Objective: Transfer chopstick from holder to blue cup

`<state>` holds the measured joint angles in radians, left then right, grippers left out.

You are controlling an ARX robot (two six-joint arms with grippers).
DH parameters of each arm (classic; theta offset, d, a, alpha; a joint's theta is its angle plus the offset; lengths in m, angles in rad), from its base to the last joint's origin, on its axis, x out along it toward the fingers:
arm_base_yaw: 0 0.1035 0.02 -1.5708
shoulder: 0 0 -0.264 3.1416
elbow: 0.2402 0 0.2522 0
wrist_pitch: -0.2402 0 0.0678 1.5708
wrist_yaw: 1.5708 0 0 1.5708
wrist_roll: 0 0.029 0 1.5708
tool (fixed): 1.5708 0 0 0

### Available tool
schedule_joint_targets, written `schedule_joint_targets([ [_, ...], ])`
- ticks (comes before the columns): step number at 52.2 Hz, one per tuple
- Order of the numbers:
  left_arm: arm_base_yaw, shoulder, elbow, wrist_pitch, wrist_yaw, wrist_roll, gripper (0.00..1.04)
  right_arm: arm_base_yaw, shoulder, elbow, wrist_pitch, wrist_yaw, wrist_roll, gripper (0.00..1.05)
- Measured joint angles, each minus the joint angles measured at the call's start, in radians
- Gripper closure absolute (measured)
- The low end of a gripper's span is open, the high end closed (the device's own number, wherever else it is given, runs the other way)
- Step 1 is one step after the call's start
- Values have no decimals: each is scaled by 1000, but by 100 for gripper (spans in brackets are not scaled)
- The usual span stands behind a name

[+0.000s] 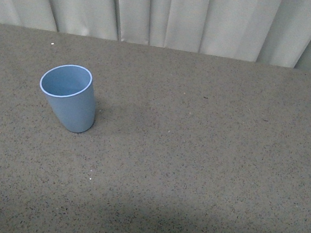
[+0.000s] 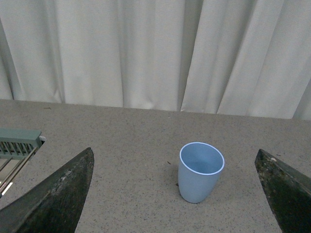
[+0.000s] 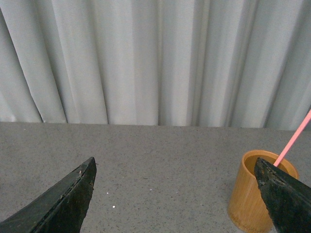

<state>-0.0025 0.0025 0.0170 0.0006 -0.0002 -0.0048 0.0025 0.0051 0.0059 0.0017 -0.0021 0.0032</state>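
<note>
The blue cup point(image 1: 69, 97) stands upright and empty on the speckled table, left of centre in the front view. In the left wrist view the blue cup point(image 2: 199, 172) sits ahead of my open left gripper point(image 2: 175, 194), between its two dark fingers point(image 2: 58, 199) and apart from both. The right wrist view shows a round bamboo holder point(image 3: 250, 194) with one pink chopstick point(image 3: 293, 139) leaning out of it. My right gripper point(image 3: 175, 199) is open and holds nothing; one finger point(image 3: 284, 199) partly covers the holder. Neither arm appears in the front view.
A grey-green rack point(image 2: 18, 145) with metal wires sits at the table's edge in the left wrist view. Pale curtains point(image 1: 169, 17) hang behind the table's far edge.
</note>
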Motion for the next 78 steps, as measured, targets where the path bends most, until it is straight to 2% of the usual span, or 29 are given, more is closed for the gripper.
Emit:
schedule_joint_targets([
  [67, 0, 0, 0, 0, 0, 0, 7, 0, 0, 0, 0, 0, 0, 9],
  [68, 4, 4, 2, -6, 7, -5, 7, 0, 0, 0, 0, 0, 0, 9],
  [71, 61, 96, 67, -183, 219, -124, 7, 0, 0, 0, 0, 1, 0, 9],
  [73, 80, 159, 93, -273, 314, -231, 7, 0, -1, 0, 0, -2, 0, 9],
  [78, 60, 198, 103, -323, 352, -345, 7, -1, -1, 0, 0, 1, 0, 9],
])
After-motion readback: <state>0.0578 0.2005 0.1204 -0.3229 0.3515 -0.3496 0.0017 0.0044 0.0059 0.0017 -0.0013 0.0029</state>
